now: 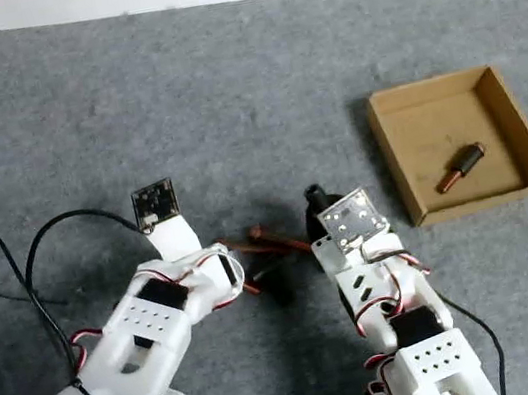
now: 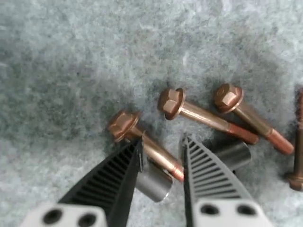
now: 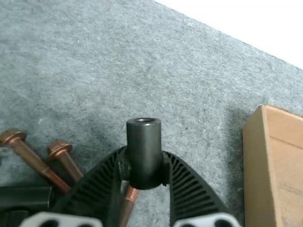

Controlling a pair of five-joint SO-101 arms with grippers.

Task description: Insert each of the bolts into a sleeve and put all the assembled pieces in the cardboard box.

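High camera above the table (image 1: 225, 82); wrist cameras close over shared bolts (image 2: 199, 113).

Saw glossy copper-toned metal on the bolts (image 2: 208, 118), matt dark metal on the sleeve (image 3: 143, 151), rough grey felt-like cloth over the table (image 1: 226, 92), matt brown card in the cardboard box (image 1: 433, 118).

No text, number, label or sign can be read. The cardboard box (image 1: 434, 123) at the far right has plain brown walls and floor. The sleeve (image 3: 143, 151) has a bare dark surface. Any marks on the heads of the bolts (image 2: 171, 101) are too small to tell.
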